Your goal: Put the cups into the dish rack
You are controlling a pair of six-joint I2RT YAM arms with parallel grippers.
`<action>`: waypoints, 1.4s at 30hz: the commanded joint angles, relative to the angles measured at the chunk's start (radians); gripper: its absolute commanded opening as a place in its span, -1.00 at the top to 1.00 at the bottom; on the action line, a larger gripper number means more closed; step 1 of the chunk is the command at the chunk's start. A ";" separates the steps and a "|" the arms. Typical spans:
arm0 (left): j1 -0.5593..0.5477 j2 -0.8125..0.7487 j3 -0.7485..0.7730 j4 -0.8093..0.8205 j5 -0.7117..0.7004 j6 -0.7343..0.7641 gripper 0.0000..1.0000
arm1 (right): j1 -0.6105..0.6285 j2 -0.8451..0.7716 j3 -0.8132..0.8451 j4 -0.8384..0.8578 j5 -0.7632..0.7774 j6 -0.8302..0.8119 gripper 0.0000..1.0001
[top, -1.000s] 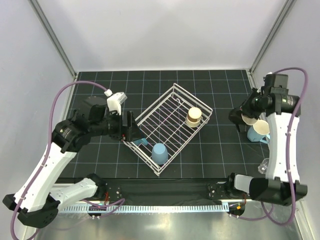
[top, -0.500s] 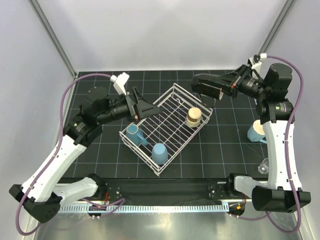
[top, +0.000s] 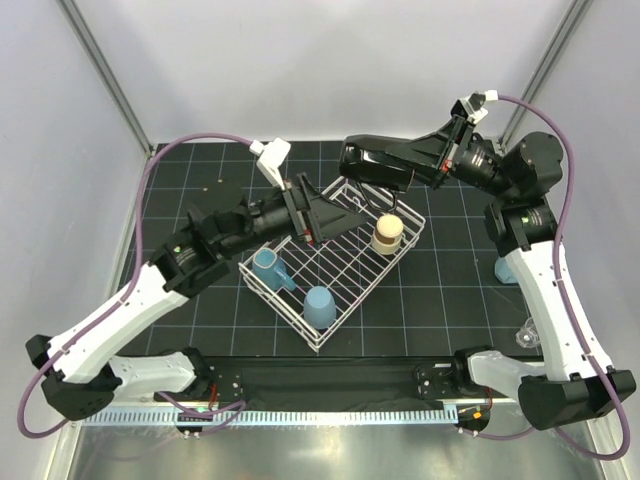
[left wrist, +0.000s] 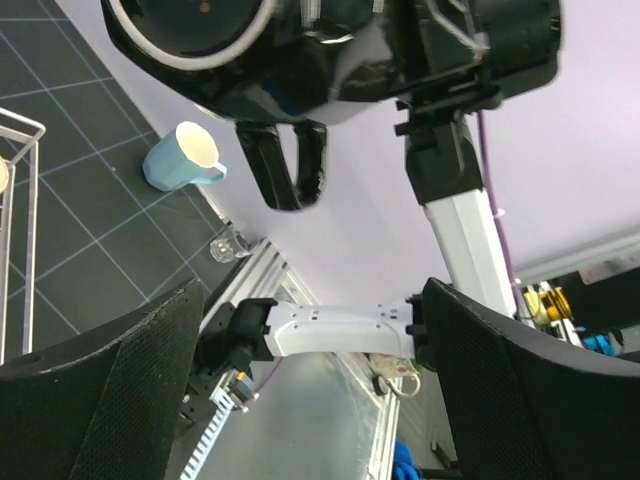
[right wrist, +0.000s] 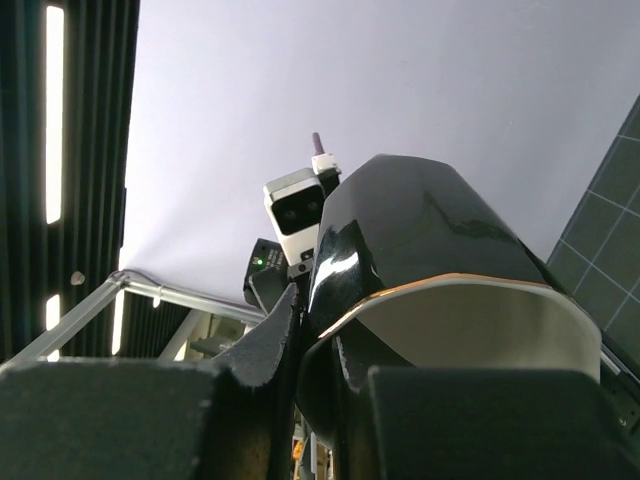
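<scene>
The dish rack [top: 300, 318], a white wire basket, sits mid-table with a blue handled mug [top: 267, 268], a light blue tumbler [top: 320, 305] and a beige cup [top: 387, 235] in it. My right gripper [top: 402, 165] is shut on the rim of a small dark cup [top: 368, 163] [right wrist: 430, 230] [left wrist: 190, 30], which hangs in the air above the rack's far corner. My left gripper [top: 345, 217] [left wrist: 320, 400] hovers open and empty over the rack's middle. A pale blue handled mug [top: 503, 270] [left wrist: 180, 160] and a clear glass cup [top: 526, 335] [left wrist: 230, 244] stand on the table at the right.
The black gridded mat [top: 200, 170] covers the table inside white walls. A metal rail [top: 330, 415] runs along the near edge between the arm bases. The two grippers are close together above the rack.
My left gripper left the blue mug in the rack's near-left corner, then rose and reached right over the rack. My right arm swung the dark cup from the right side to above the rack.
</scene>
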 commanded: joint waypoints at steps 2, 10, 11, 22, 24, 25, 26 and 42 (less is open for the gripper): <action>-0.045 0.068 0.056 0.078 -0.119 0.051 -0.63 | 0.039 -0.053 -0.001 0.161 0.054 0.067 0.92; -0.045 0.131 0.087 0.141 -0.182 0.043 -0.45 | 0.089 -0.082 -0.068 0.181 0.094 0.082 0.92; -0.045 0.134 0.092 0.150 -0.184 0.048 -0.42 | 0.092 -0.085 -0.080 0.181 0.096 0.084 0.92; -0.045 0.186 0.113 0.204 -0.148 0.034 0.10 | 0.102 -0.104 -0.108 0.178 0.105 0.084 0.92; -0.045 0.192 0.124 0.206 -0.142 0.035 0.20 | 0.108 -0.100 -0.107 0.180 0.102 0.085 0.92; -0.045 0.197 0.125 0.204 -0.141 0.034 0.25 | 0.112 -0.099 -0.108 0.178 0.102 0.084 0.92; -0.045 0.200 0.129 0.207 -0.139 0.034 0.32 | 0.113 -0.096 -0.110 0.178 0.100 0.085 0.92; -0.024 0.120 0.122 0.092 -0.196 0.144 1.00 | 0.118 -0.090 -0.024 -0.202 0.054 -0.171 -0.14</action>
